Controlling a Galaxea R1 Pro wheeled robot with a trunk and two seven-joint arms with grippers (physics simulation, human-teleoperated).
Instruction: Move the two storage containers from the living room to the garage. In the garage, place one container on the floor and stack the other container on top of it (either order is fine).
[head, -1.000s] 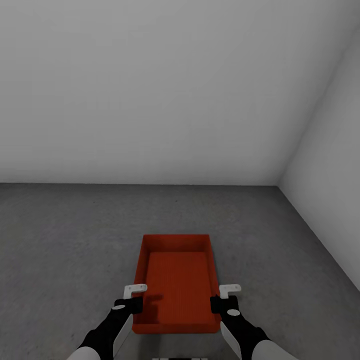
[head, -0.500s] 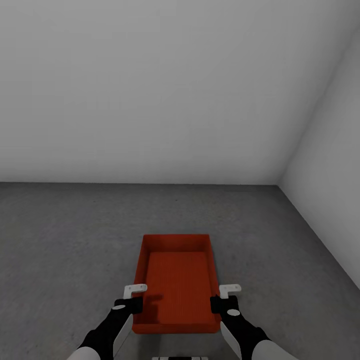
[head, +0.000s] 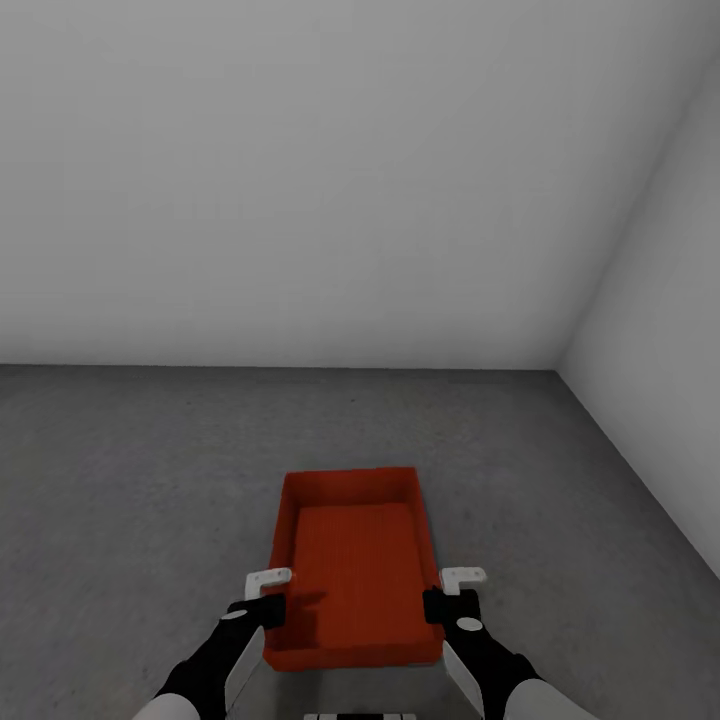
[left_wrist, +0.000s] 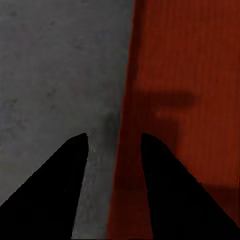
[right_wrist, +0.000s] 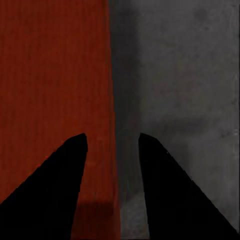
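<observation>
Garage floor (head: 130, 480) carries one storage container (head: 355, 565); left gripper (head: 268, 592) and right gripper (head: 462, 590) straddle its long walls, jaws spread. Stacking looks undone.

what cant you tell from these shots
- Whether the left tool and right tool actually pinch the bin walls: each wall sits in an open-looking gap.
- Whether the bin touches the floor: underside hidden.
- The second bin's whereabouts.
</observation>
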